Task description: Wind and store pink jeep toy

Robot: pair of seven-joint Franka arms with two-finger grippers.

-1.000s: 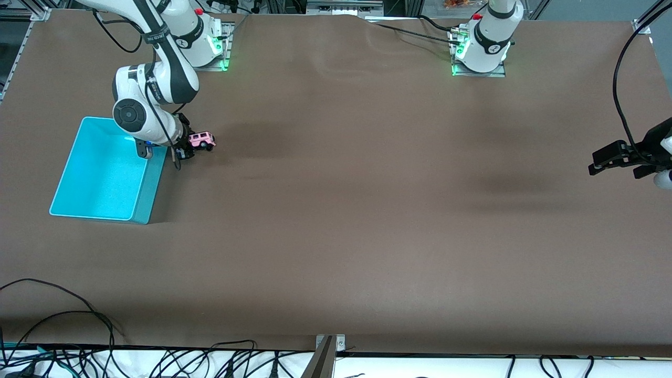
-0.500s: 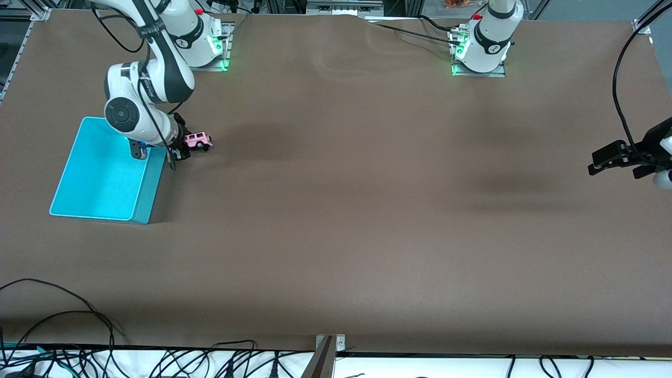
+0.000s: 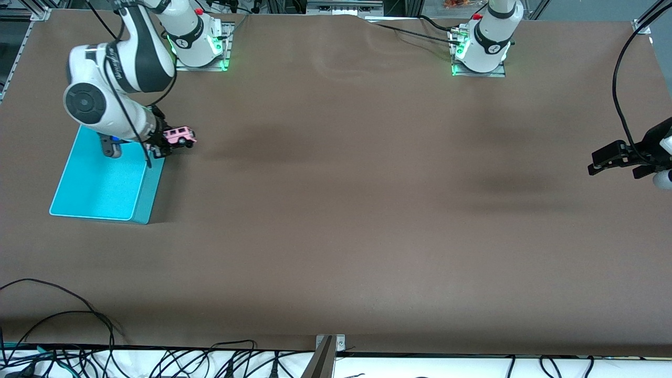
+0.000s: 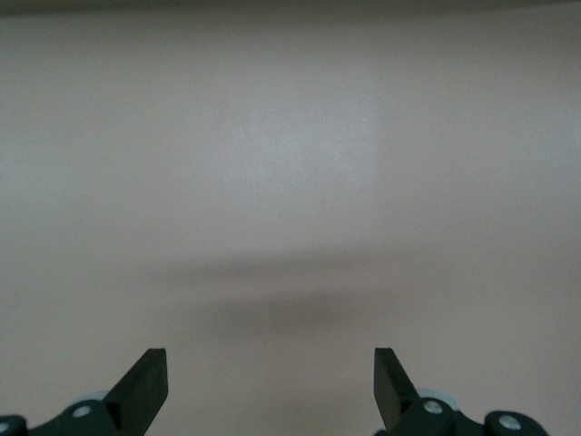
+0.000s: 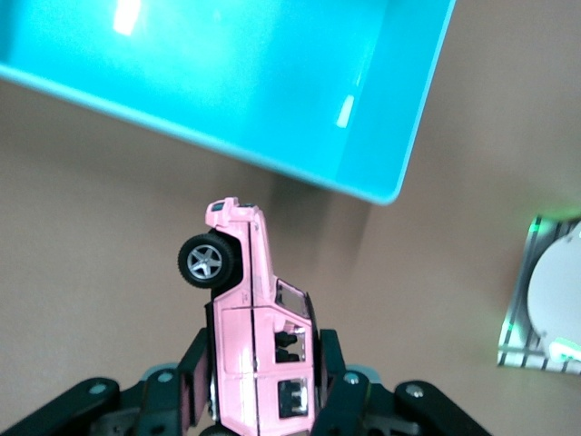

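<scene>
Raised toward the turquoise bin (image 3: 102,184), right claw (image 3: 164,143) grips pink jeep toy (image 3: 178,135).

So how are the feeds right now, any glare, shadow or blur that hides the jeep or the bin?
Front view: soft dark shadow patches on the table; the pink jeep toy reads clearly in the right gripper. Right wrist view: bright glare spots on the turquoise bin, jeep sharp. Left wrist view: washed-out table and a faint shadow beyond the open left gripper.

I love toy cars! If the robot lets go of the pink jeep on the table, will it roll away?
Probably: the pink jeep toy has round wheels. It looks stiff, holding its shape in the right gripper. It seems light, lifted easily beside the turquoise bin.
</scene>
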